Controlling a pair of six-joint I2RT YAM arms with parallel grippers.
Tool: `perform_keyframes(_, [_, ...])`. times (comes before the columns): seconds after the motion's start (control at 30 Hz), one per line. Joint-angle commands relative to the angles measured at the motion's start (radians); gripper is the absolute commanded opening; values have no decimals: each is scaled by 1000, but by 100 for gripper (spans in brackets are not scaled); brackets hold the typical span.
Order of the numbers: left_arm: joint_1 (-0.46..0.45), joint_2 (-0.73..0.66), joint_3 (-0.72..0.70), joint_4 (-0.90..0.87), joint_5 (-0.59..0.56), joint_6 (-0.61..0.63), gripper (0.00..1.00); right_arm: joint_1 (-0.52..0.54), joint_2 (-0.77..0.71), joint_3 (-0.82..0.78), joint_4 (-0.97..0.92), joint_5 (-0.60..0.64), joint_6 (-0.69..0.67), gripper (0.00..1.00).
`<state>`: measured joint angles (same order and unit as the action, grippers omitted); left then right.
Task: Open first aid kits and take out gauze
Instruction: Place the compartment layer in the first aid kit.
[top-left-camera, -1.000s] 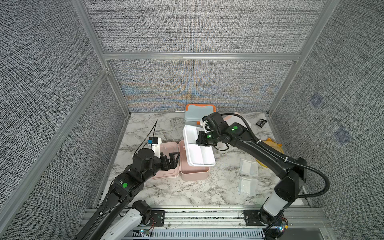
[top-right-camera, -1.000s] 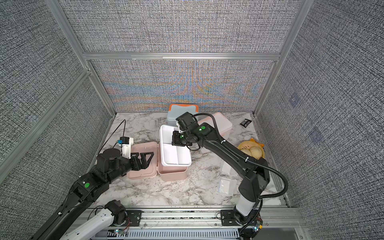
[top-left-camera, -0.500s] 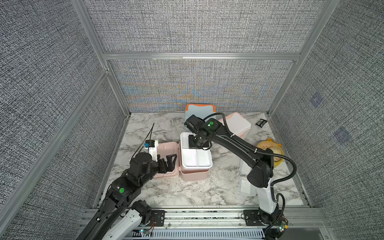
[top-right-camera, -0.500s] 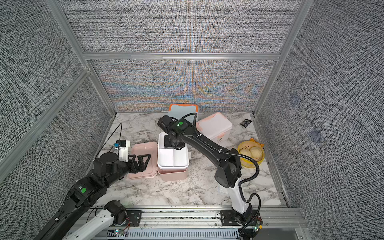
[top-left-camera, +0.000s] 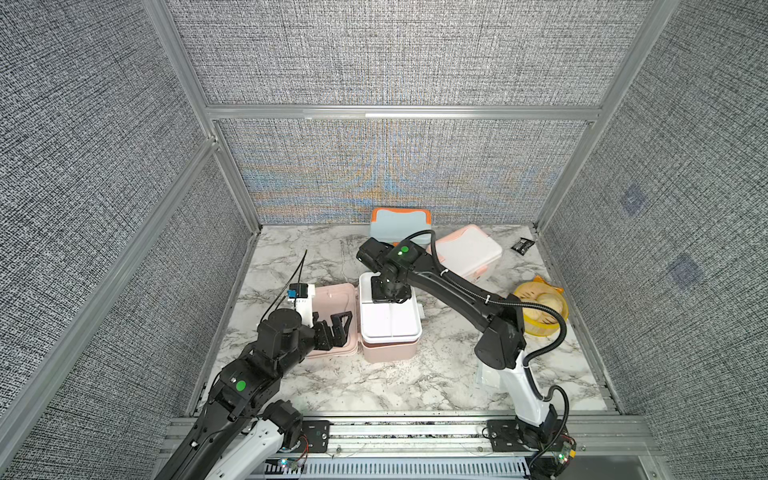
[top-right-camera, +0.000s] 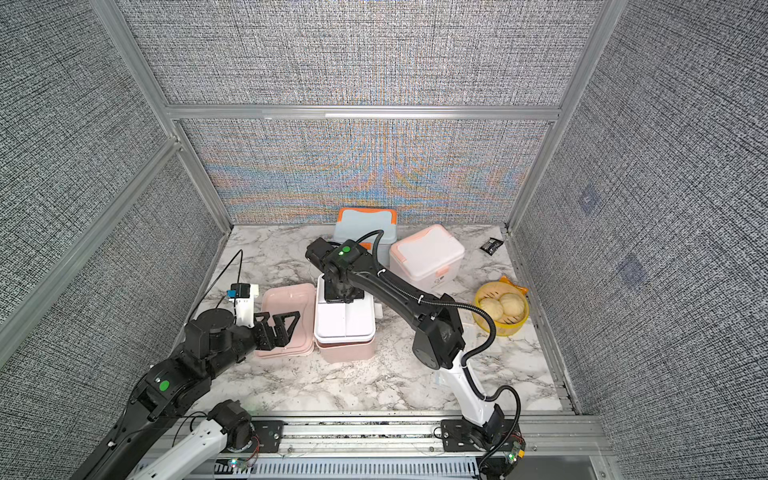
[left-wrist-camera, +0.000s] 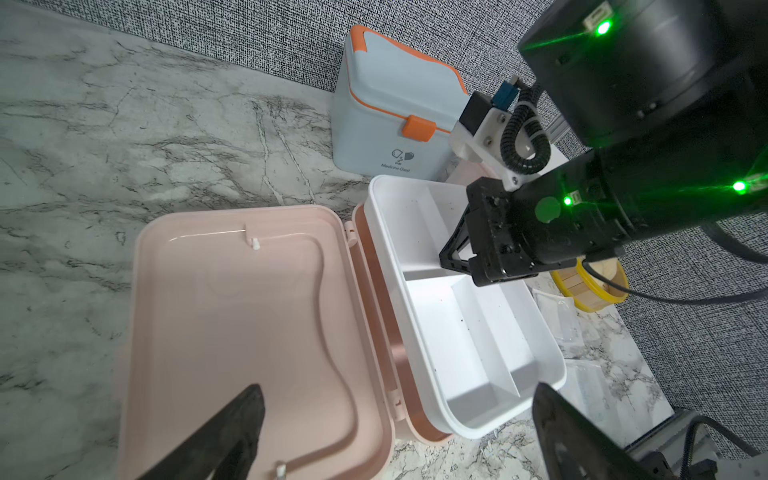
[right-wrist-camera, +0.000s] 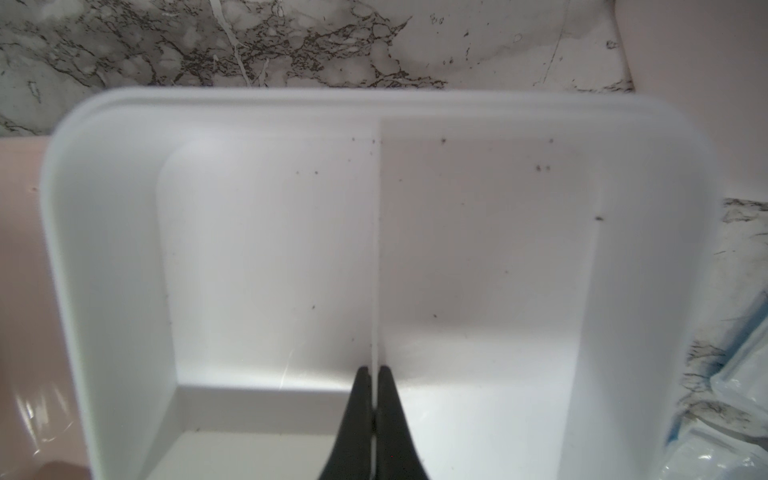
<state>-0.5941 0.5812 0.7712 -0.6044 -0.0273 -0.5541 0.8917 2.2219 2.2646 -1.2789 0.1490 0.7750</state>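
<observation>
The pink kit (top-left-camera: 388, 351) stands open mid-counter; the right gripper (right-wrist-camera: 372, 399) has its jaws pinched on the white tray's (left-wrist-camera: 465, 328) divider; the left gripper (top-right-camera: 277, 328) hovers spread over the lid; next, lower the tray the rest of the way into the kit and let go, probably.

Bright even overhead light in both top views, soft short shadows on the white grey-veined marble table (top-left-camera: 332, 386), rainbow moiré across the grey woven back wall panel (top-left-camera: 386, 174), green LED flare streaks in the left wrist view, blurred near rim of the white plastic divided tray (right-wrist-camera: 291, 104) in the right wrist view.
</observation>
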Motion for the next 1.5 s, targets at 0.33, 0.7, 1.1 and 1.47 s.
perform_keyframes(0.33, [0, -13, -8, -11, -19, 3, 100, 4, 54, 32, -23, -5, -5, 0])
perform_keyframes(0.7, [0, -7, -15, -3, -20, 5, 100, 12, 45, 51, -53, -23, -7, 0])
perform_keyframes(1.1, [1, -16, -33, 3, -17, -5, 100, 15, 51, 82, -112, -28, 3, 0])
perform_keyframes(1.47, [-1, -26, -46, 1, -17, -6, 99, 16, 106, 87, -131, -45, 12, 0])
